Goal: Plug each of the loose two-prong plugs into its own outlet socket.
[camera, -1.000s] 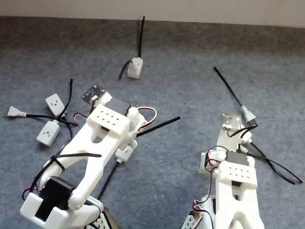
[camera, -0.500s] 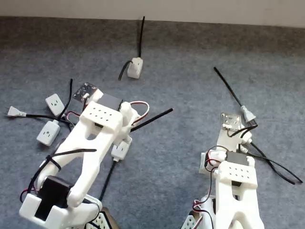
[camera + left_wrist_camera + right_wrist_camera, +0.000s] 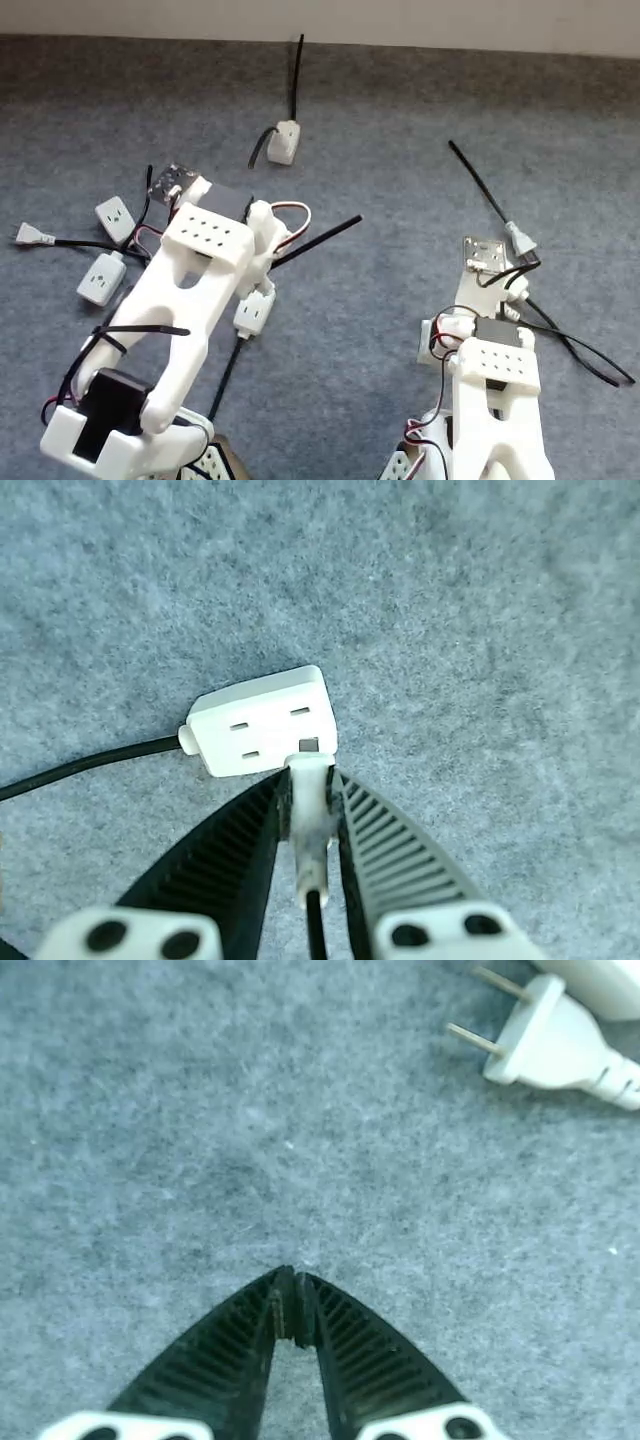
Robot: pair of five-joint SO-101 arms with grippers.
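Observation:
My left gripper [image 3: 311,778] is shut on a white two-prong plug [image 3: 309,810]. The plug's front end touches the face of a white outlet socket [image 3: 262,720] lying on the grey carpet. In the high view the left arm [image 3: 200,250] stands by two white sockets [image 3: 113,218] [image 3: 100,279] at the left, and the held plug's black cord [image 3: 318,238] trails to the right. My right gripper [image 3: 296,1286] is shut on nothing, just above the carpet. A loose white plug [image 3: 548,1035] [image 3: 518,240] lies ahead of it, also seen beside the right arm.
Another socket [image 3: 284,142] with a black cord lies at the back centre. One more socket [image 3: 254,311] sits beside the left arm, and a loose plug [image 3: 31,236] at the far left. Black cords [image 3: 480,185] cross the carpet on the right.
The left arm has swung to the left and farther back, carrying the plug toward the left sockets; its trailing cord followed. The right arm has stayed still.

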